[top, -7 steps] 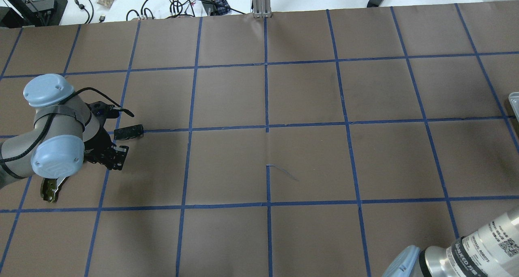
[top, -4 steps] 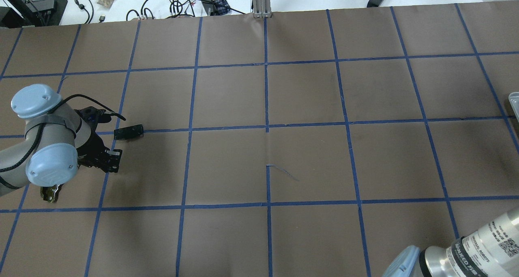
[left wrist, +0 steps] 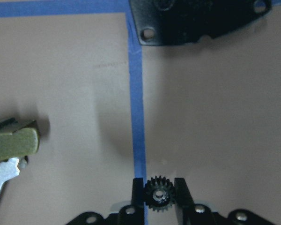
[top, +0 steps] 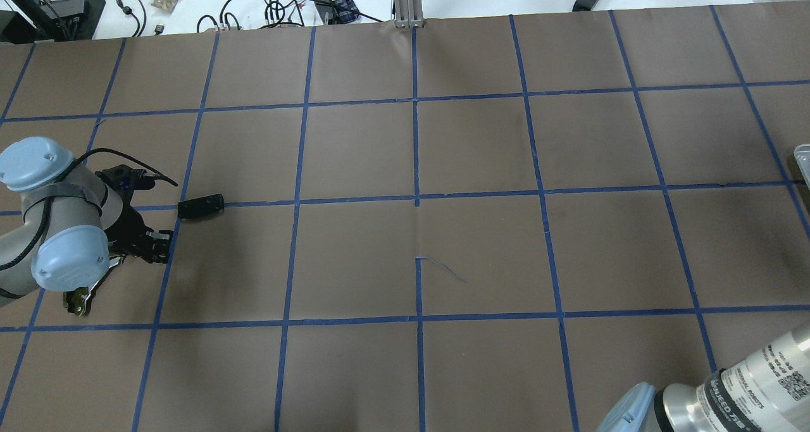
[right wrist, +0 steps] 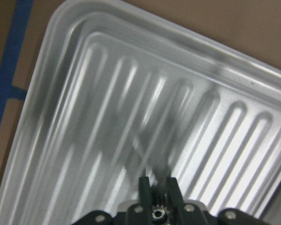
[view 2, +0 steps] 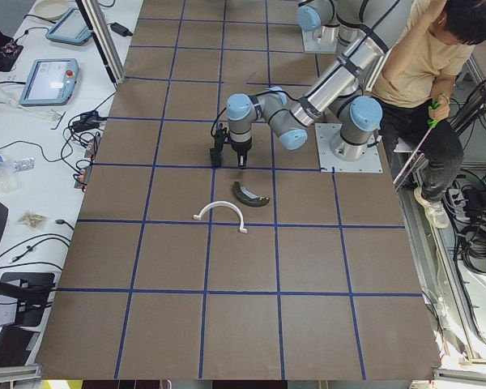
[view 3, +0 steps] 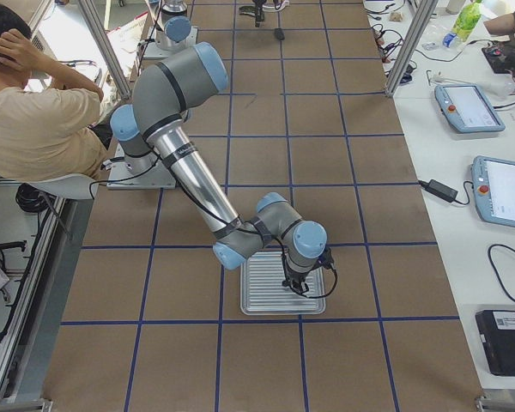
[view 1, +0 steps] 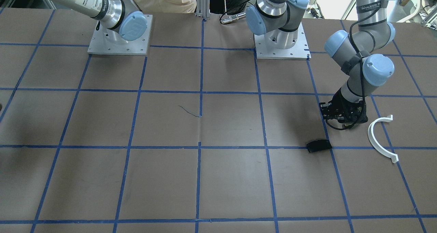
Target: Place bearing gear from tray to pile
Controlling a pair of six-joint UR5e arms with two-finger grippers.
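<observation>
- The bench [top: 481, 147] is covered in brown paper marked into squares with blue tape; cables and devices lie along its far white edge at the top of the overhead view.
- We see the left tool [left wrist: 159, 183] closed on the bearing gear [left wrist: 159, 197], a small black toothed wheel pinched between both fingers at the bottom centre of the left wrist view, over a blue tape line.
- The pile lies around it: the black pad plate [left wrist: 196, 21] at the top of that view, the olive brake shoe [left wrist: 14, 143] at its left edge, and the white half-ring [view 1: 379, 137] at the right of the front-facing view.
- The right tool [right wrist: 157, 183] hangs over the ribbed metal tray [right wrist: 107, 93], its fingers closed on a second gear [right wrist: 158, 213], small and dark.
</observation>
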